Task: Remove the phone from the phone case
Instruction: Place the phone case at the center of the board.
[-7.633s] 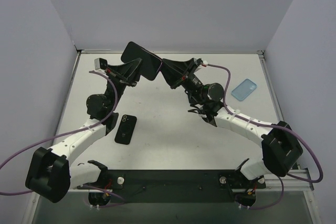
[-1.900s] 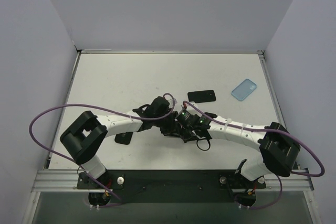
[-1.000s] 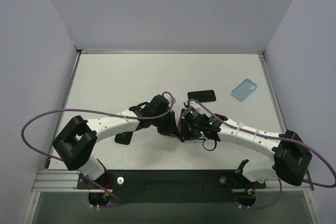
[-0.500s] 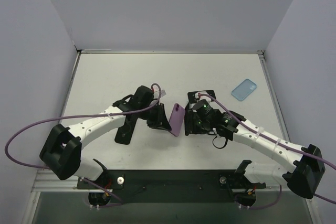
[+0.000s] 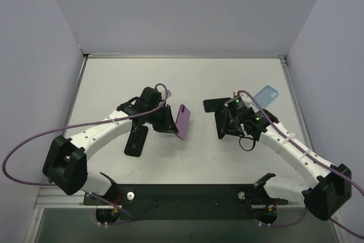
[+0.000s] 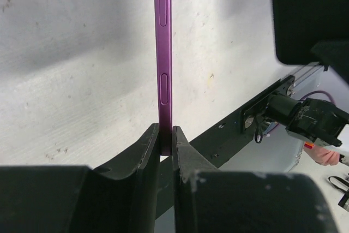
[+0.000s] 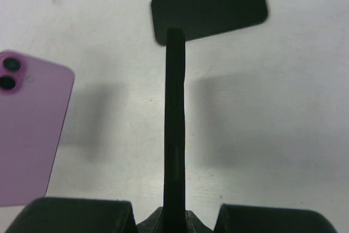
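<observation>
The purple phone (image 5: 182, 121) hangs above the table, out of its case, with my left gripper (image 5: 169, 122) shut on its edge. In the left wrist view the phone (image 6: 163, 53) stands edge-on between the fingers of that gripper (image 6: 162, 147). The black phone case (image 5: 222, 123) is held apart from it, to the right, by my right gripper (image 5: 230, 122). The right wrist view shows the case (image 7: 175, 124) edge-on, with the right gripper (image 7: 175, 217) shut on it, and the phone (image 7: 30, 135) at the left with its camera lenses showing.
A flat black phone-shaped item (image 5: 215, 104) lies on the table just behind the held case. Another black one (image 5: 136, 140) lies under the left arm. A light blue case (image 5: 265, 96) rests at the back right. Walls close off three sides.
The two grippers, close together a second ago, have drawn apart. The left one carried the purple phone leftward; the right one carried the black case rightward and back.
</observation>
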You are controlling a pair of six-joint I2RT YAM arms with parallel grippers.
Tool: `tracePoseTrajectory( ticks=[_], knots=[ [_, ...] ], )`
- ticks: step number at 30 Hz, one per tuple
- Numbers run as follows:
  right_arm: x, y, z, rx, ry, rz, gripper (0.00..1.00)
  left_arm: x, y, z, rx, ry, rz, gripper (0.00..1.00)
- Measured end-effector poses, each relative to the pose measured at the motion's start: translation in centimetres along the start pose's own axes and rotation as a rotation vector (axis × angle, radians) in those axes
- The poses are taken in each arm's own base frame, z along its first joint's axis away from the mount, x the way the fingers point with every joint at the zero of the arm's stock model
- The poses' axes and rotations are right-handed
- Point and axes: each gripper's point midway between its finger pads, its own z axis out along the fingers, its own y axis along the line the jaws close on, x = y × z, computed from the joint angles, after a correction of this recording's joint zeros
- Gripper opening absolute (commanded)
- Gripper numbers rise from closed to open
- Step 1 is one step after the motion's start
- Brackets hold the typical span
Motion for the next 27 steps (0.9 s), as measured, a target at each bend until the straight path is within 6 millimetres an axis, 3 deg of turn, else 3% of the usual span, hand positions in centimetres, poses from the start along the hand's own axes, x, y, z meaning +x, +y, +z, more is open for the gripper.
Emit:
tracePoseTrajectory(
  ticks=[3,7,12,16,18,22,25,27],
  knots=[
    [-3.1,-3.0,-0.2,0.021,-0.07,0.172,0.0,-1.5,-0.4,0.2,0.023,-0.011,-0.002,0.0],
    [-6.4,-8.7,-0.3,0.045,-0.185,0.458,0.0,-4.7,-0.6,1.8,0.087,-0.019,-0.03,0.0],
    [-7.8,-15.1,0.9,0.061,-0.261,0.756,0.0,-8.5,0.1,4.9,0.141,-0.001,-0.07,0.0],
    [-9.2,-18.6,2.1,0.077,-0.296,0.889,0.0,-10.5,0.9,7.2,0.176,0.013,-0.089,0.0],
    [-9.7,-20.1,2.9,0.083,-0.305,0.936,0.06,-11.2,1.4,8.1,0.201,0.022,-0.104,0.0],
    [-9.8,-22.1,4.7,0.089,-0.299,1.009,0.47,-12.2,2.3,9.6,0.217,0.032,-0.136,0.0],
    [-8.9,-23.0,6.0,0.109,-0.263,1.052,0.6,-13.3,2.5,10.4,0.227,0.026,-0.142,0.0],
    [-7.8,-23.2,6.5,0.13,-0.241,1.07,0.63,-13.8,2.6,10.9,0.232,0.018,-0.139,0.14]
  ],
)
